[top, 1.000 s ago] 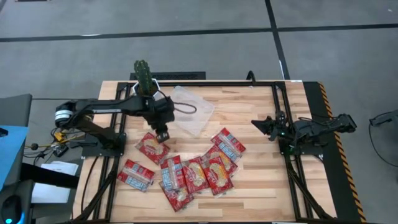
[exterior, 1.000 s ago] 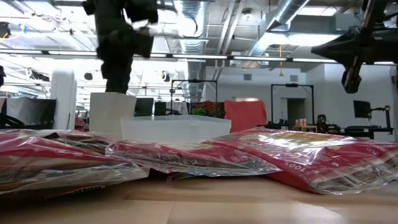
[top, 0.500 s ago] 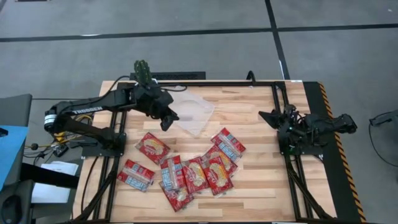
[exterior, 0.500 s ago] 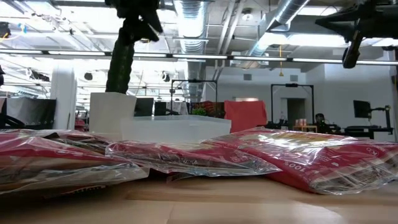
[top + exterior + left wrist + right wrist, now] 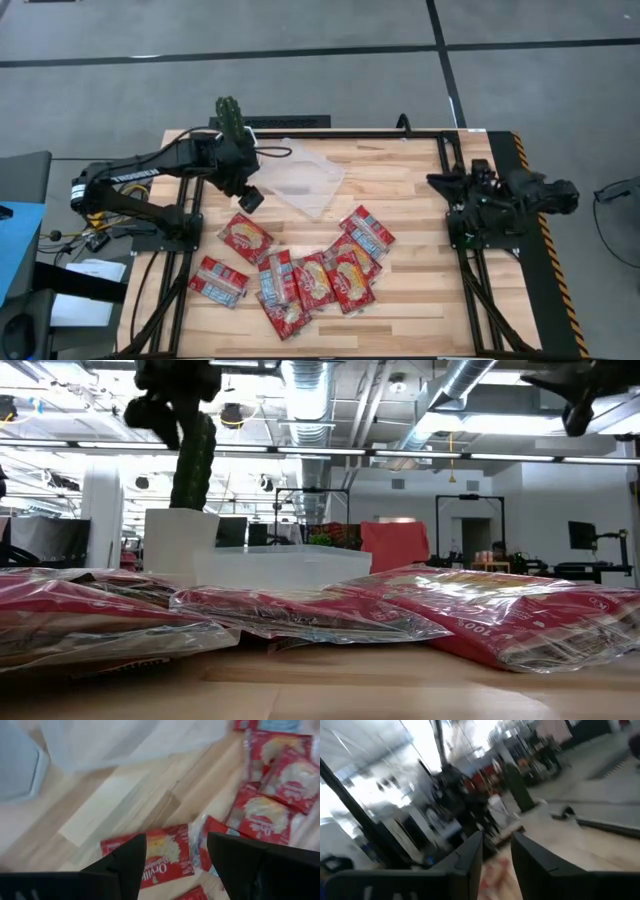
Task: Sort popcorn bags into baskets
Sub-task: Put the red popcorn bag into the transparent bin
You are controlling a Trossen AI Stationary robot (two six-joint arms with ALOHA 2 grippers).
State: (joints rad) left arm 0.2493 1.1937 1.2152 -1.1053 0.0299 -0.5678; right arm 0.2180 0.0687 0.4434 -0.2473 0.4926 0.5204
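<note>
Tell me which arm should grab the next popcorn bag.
Left, probably. The left gripper hangs open just above the nearest popcorn bag, beside the clear basket. The right gripper sits back by its frame at the table's right edge, farther from the bags.

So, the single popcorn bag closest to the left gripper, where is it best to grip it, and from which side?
Probably from above. That popcorn bag lies flat on the table, touching the pile at one edge, but its free edges are reachable. The open left gripper hovers just beyond it; pinching the near edge seems easiest.
</note>
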